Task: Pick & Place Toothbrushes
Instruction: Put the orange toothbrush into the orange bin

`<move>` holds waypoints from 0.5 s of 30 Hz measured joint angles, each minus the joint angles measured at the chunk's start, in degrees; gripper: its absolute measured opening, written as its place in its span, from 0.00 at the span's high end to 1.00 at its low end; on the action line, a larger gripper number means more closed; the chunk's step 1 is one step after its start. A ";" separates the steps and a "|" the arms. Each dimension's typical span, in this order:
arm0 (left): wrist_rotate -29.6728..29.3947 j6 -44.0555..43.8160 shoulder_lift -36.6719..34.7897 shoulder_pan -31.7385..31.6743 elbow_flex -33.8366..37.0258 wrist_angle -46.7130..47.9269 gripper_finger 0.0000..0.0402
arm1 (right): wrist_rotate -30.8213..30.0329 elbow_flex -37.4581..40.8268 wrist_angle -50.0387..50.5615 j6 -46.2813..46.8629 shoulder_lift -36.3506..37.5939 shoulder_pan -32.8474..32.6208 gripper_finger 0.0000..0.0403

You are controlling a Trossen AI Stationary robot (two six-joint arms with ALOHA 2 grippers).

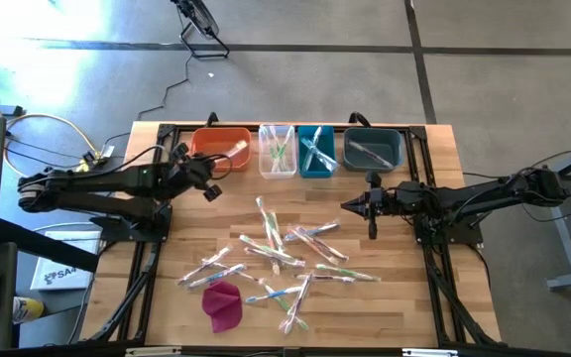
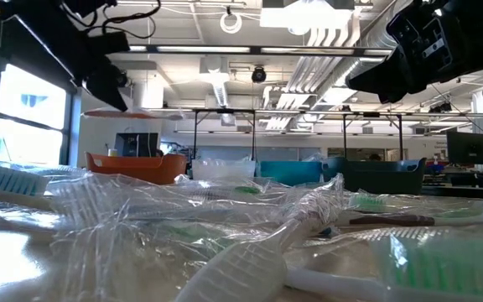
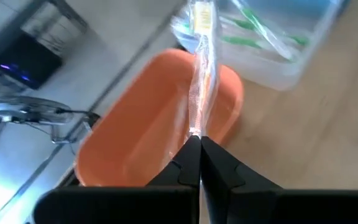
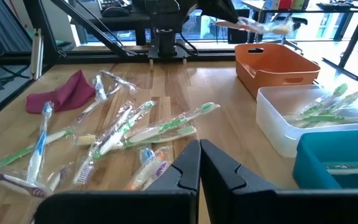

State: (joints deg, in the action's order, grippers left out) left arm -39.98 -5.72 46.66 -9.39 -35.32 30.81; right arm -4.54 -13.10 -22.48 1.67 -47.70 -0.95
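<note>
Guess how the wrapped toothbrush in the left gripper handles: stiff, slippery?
The toothbrush juts straight from the shut left gripper over the orange bin without drooping, so probably stiff and light. Its shiny clear wrapper looks slick and loose; it may slip or twist in the pinch.

Handle colour of wrapped toothbrush (image 3: 202, 74) pinched in left gripper (image 3: 199, 142) washed out by glare, far end cropped. Dark bin (image 1: 373, 149) contents: one wrapped toothbrush. Nearest toothbrushes (image 2: 225, 243) blurred, cut off in low view.
</note>
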 joint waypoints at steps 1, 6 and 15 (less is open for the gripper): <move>-1.17 -0.04 -1.09 0.00 1.16 -1.23 1.00 | 0.00 0.00 -0.02 -0.08 0.00 -0.02 0.99; -5.58 -0.08 -4.90 -0.04 5.17 -3.69 1.00 | -0.01 0.00 -0.66 -0.26 0.00 0.00 0.99; -5.09 7.52 -3.76 -2.96 8.35 -11.25 1.00 | -0.03 0.00 -2.22 -1.44 0.00 0.00 0.99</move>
State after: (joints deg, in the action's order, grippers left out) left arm -45.07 1.81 42.90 -12.35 -26.97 19.57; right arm -4.56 -13.10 -24.70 0.23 -47.70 -0.95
